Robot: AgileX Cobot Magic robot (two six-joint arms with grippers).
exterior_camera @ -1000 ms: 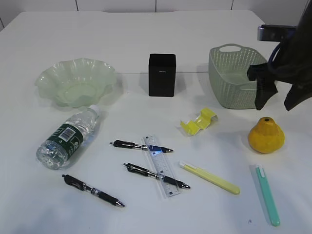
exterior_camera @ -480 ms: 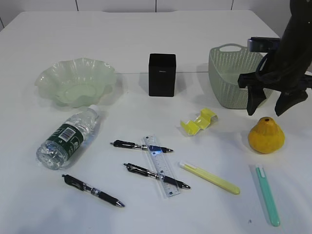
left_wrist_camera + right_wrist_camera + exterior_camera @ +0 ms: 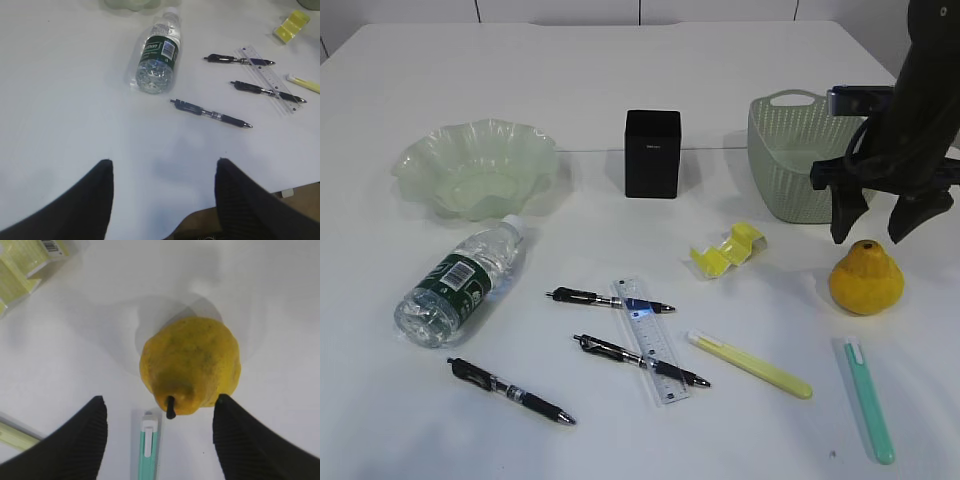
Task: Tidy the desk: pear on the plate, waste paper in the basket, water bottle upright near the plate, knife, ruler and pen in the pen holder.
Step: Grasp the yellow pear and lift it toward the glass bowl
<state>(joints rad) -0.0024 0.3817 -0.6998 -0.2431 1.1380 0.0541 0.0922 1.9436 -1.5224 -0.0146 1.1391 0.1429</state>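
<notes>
Right gripper (image 3: pixel 876 229) hangs directly above the pear (image 3: pixel 866 278), jaws spread wide, one finger to each side of the fruit's top and not touching it. In the right wrist view the pear (image 3: pixel 191 366) sits upright on the white bench (image 3: pixel 620 90), dark stem pointing up, framed between the two black fingertips (image 3: pixel 89 432). Just in front of it lies a teal utility knife (image 3: pixel 869 399), and a yellow one (image 3: pixel 750 365) rests further left.

Over on the left, the gripper (image 3: pixel 162 172) hovers above bare bench, jaws apart and empty. Ahead of it the water bottle (image 3: pixel 157 59) lies on its side, cap toward the ruffled green plate (image 3: pixel 475 166), which holds nothing. Three black pens are scattered at centre; the clear ruler (image 3: pixel 650 338) lies slantwise across two of them, while the third pen (image 3: pixel 510 391) sits apart, nearer the front edge.

The black pen holder (image 3: pixel 652 153) stands upright at the back. The sage basket (image 3: pixel 798 156) sits to its right, and the crumpled yellow waste paper (image 3: pixel 728 249) lies on the bench in front of it, between holder and pear.
</notes>
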